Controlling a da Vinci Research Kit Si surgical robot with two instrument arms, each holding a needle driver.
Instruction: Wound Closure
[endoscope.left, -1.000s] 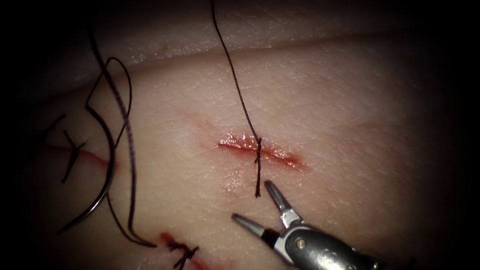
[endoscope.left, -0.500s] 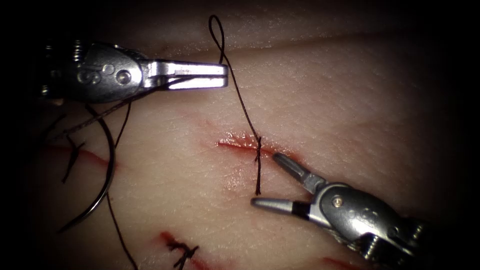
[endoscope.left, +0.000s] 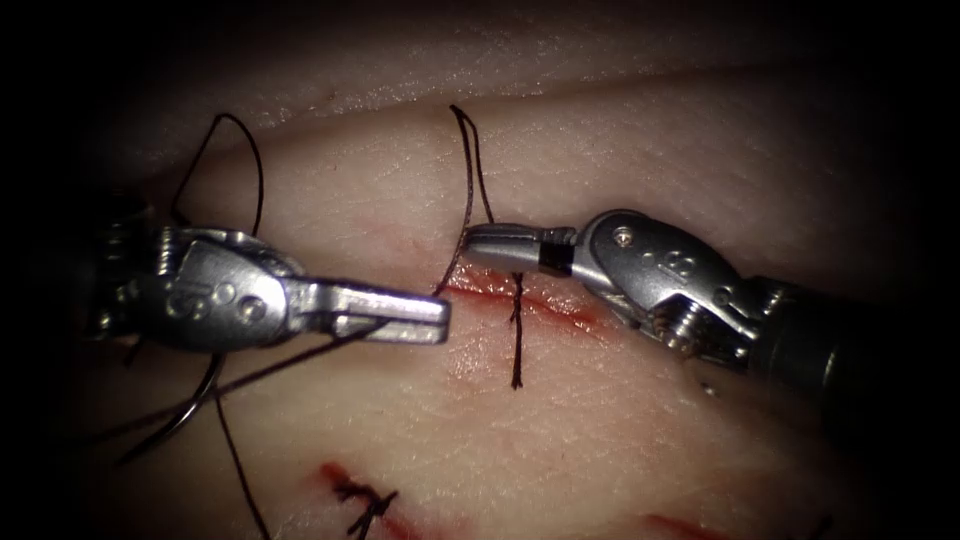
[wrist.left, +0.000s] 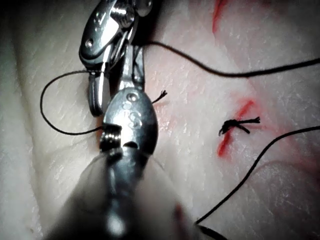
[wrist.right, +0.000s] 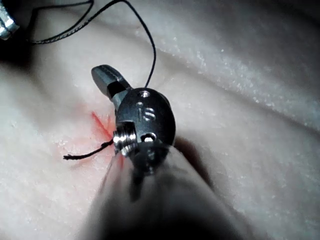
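A short cut (endoscope.left: 565, 310) in the tissue (endoscope.left: 640, 150) carries a tied knot (endoscope.left: 517, 290) with a short tail (endoscope.left: 517, 360) hanging below it. The long strand of thread (endoscope.left: 468, 160) rises from the knot, loops over and comes down to my left tool (endoscope.left: 441, 315), which is shut on it left of the knot. My right tool (endoscope.left: 472, 241) lies across that strand just above the knot, shut but not gripping the thread (wrist.right: 151, 55). The curved needle (endoscope.left: 188, 412) lies free on the tissue at the far left, partly behind the left tool, held by neither tool.
A second, stitched cut (endoscope.left: 362, 500) lies near the bottom edge, also seen as a knotted stitch (wrist.left: 240, 125). Loose thread (endoscope.left: 240, 470) trails over the tissue on the left. A fold of tissue (endoscope.left: 600, 60) runs along the back.
The left tool came in from the left holding the thread and dropped toward the cut, slackening the strand. The right tool rose from below the cut and shut, lying across the strand.
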